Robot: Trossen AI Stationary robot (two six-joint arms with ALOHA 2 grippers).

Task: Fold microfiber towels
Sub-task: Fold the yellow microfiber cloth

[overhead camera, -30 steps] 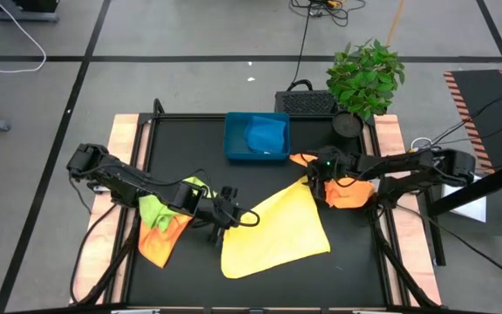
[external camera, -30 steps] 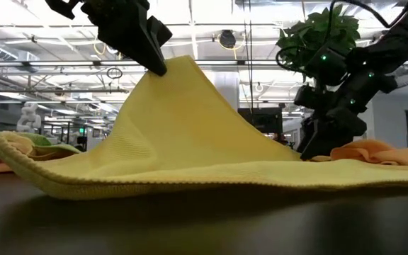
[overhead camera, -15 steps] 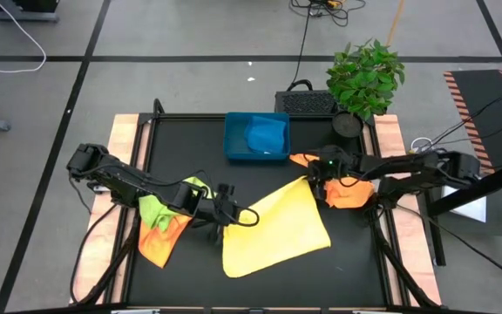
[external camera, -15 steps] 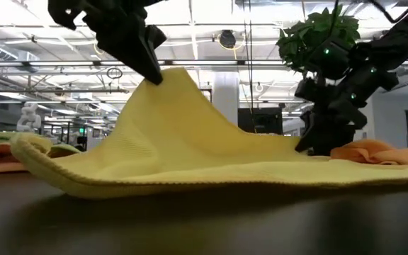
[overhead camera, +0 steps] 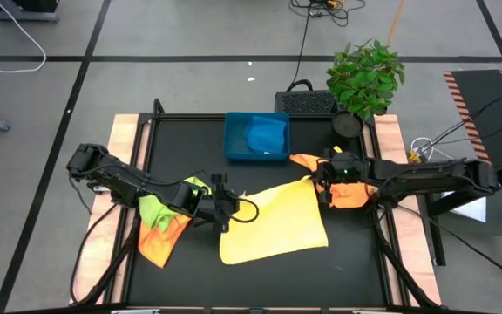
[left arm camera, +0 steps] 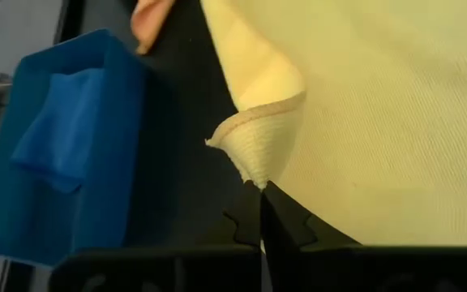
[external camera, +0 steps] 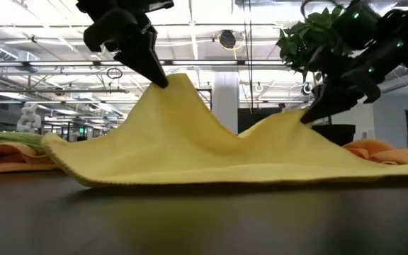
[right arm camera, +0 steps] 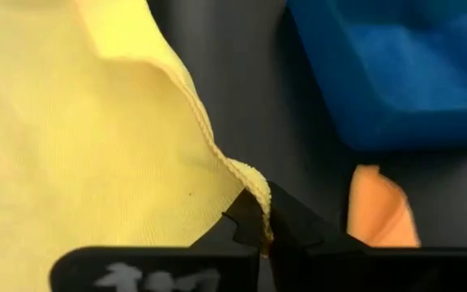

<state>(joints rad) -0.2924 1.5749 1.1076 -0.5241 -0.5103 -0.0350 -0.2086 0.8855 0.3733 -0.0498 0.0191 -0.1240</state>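
Observation:
A yellow microfiber towel lies mid-table with two corners raised into peaks. My left gripper is shut on its left corner and my right gripper is shut on its far right corner. The towel's near part rests on the table. An orange towel lies crumpled at the right under my right arm. A lime green towel and another orange towel are piled at the left. A folded blue towel sits in the blue tray. My left gripper pinches the yellow towel's left corner between its two shut fingers, coming from the table's left and slanting down. The corner stands lifted as a peak, and the cloth slopes from it down to the table. My right gripper pinches the towel's hemmed edge at the far right corner between its two shut fingers, slanting down from the table's right. That corner is held up as a lower peak, with the cloth sagging between the two peaks.
The blue tray stands at the table's far edge, just beyond the yellow towel. A potted plant is at the far right corner. Bare black tabletop lies along the near edge.
My right gripper has taken hold of the yellow towel's far right corner and raised it off the table into a second peak. My left gripper has sunk a little with its corner. The towel's near edge has drawn in toward the far side.

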